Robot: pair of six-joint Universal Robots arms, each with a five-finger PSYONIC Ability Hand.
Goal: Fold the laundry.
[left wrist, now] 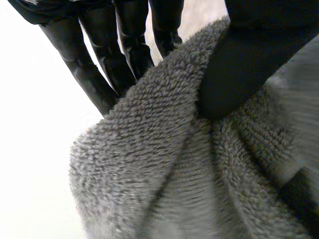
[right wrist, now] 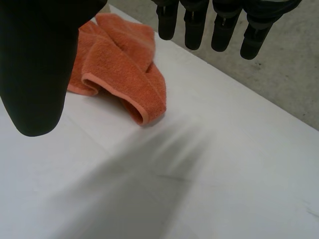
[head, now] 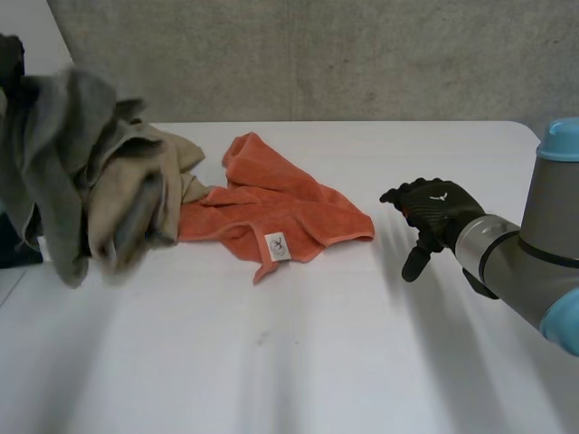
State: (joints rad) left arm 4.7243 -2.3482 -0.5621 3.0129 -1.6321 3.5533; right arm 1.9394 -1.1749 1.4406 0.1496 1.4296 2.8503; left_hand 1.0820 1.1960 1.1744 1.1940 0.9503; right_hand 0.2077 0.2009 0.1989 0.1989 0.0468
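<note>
left wrist view: left hand [left wrist: 127, 47] pinches grey towel [left wrist: 164, 164].

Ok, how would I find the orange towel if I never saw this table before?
Look at the white table. Near its middle, between the grey towel and tan cloth bunched at the left and the open right robot hand, lies a crumpled orange towel. It is the only orange thing there, with a small white tag on its near edge.
</note>
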